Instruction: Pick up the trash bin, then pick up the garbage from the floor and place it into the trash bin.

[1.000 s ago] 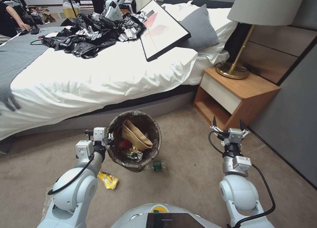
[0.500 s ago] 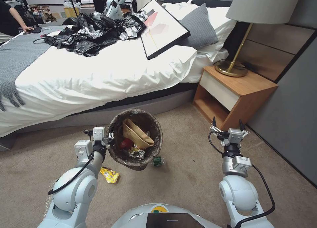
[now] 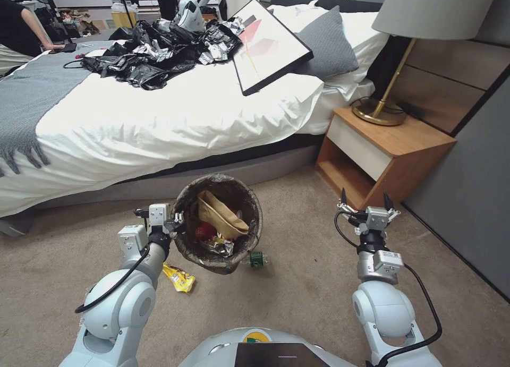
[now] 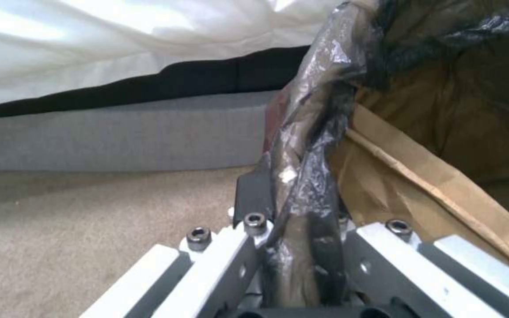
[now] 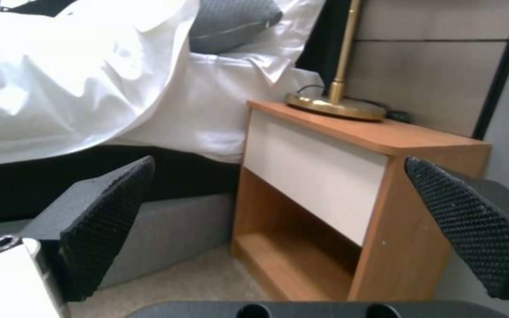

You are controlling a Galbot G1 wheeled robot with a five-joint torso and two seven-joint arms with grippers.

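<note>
With the left gripper (image 3: 178,222) pinching the trash bin (image 3: 218,223) rim at frame centre, I've binned some garbage (carton, wrappers); a yellow snack bag (image 3: 179,278) and bottle (image 3: 256,259) remain below it. My right gripper (image 3: 365,203) waits spread, lower right.

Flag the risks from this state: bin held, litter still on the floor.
1. The left hand pinches only the trash bin at its bag-lined rim; liner could slip.
2. The green-label bottle lies partly under the bin, hard to reach.
3. The open right hand hangs near the nightstand; a swing might clip it.
</note>
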